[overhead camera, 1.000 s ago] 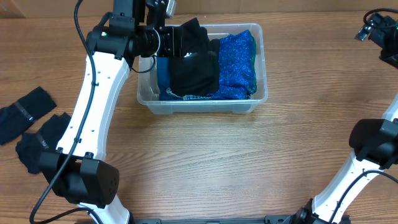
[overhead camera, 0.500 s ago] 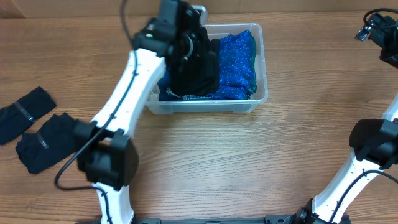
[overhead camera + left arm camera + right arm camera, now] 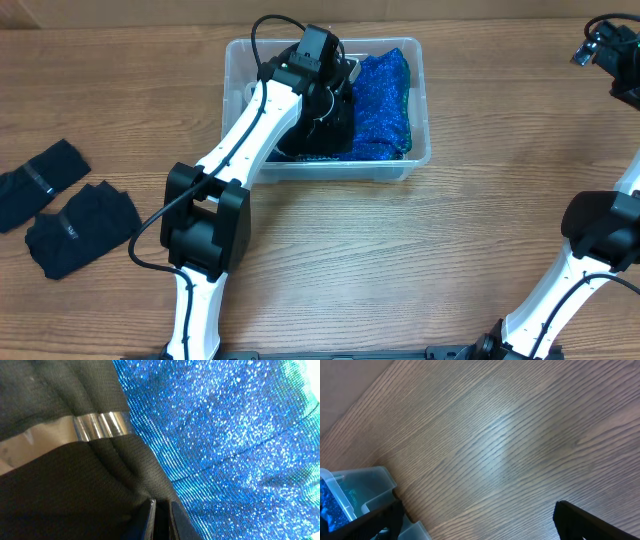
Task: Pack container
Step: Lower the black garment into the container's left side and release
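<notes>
The container (image 3: 425, 110) sits at the upper centre of the table (image 3: 400, 260), holding a sparkly blue cloth (image 3: 385, 100) and a black cloth (image 3: 325, 135). The left gripper (image 3: 338, 98) reaches inside, its fingers (image 3: 150, 520) nearly together on the black cloth. The right gripper (image 3: 600, 45) hangs at the upper right, fingers (image 3: 590, 520) spread wide. Dark socks (image 3: 60, 210) lie at the far left.

container (image 3: 236, 75): clear plastic | blue cloth (image 3: 225, 435): glittery | table (image 3: 520, 435): matt wood

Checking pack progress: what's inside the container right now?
Black garment and sparkly blue fabric in the container; left gripper down on the garment. Anything beneath is covered.
</notes>
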You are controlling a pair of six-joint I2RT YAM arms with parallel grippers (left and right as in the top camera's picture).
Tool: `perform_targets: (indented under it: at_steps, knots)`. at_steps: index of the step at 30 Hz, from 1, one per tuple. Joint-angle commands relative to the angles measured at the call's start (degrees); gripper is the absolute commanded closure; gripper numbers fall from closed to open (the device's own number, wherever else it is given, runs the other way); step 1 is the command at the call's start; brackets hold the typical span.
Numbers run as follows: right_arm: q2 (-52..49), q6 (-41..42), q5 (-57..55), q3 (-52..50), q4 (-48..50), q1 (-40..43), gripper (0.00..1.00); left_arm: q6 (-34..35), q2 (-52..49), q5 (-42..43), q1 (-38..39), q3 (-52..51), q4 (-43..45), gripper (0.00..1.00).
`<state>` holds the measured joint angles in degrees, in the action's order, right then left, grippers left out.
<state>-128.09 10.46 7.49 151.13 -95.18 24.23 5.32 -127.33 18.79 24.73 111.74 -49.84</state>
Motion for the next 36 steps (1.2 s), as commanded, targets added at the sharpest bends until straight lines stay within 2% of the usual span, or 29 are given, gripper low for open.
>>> perform_targets:
  at_steps: [1,5,7,10,13,19,28,33,36]
  knots:
    - [2.0,0.0,0.0,1.5,0.2,-0.1,0.0,-2.6,-1.9,-1.4,0.3,8.5,-4.3,0.89]
    - [2.0,0.0,0.0,1.5,0.2,-0.1,0.0,-2.8,-1.9,-2.4,0.0,20.3,-7.3,0.84]
    - [2.0,0.0,0.0,1.5,0.2,-0.1,0.0,-2.8,-1.9,-7.8,-0.1,22.8,-6.5,0.81]
    - [2.0,0.0,0.0,1.5,0.2,-0.1,0.0,-2.9,-2.0,-18.1,-0.1,22.4,-4.2,0.79]
    - [2.0,0.0,0.0,1.5,0.2,-0.1,0.0,-4.3,-2.8,-22.2,-0.5,22.0,-2.2,0.8]
    - [2.0,0.0,0.0,1.5,0.2,-0.1,0.0,-5.1,-8.4,-22.3,-1.6,21.9,0.5,0.85]
    - [2.0,0.0,0.0,1.5,0.2,-0.1,0.0,-5.2,-19.3,-22.2,-1.8,21.9,1.8,0.85]
    - [2.0,0.0,0.0,1.5,0.2,-0.1,0.0,-5.2,-17.8,-22.1,-1.8,24.0,0.4,0.85]
    - [2.0,0.1,0.0,1.5,0.2,-0.1,0.0,-5.2,-14.4,-21.9,-1.8,30.1,-4.3,0.82]
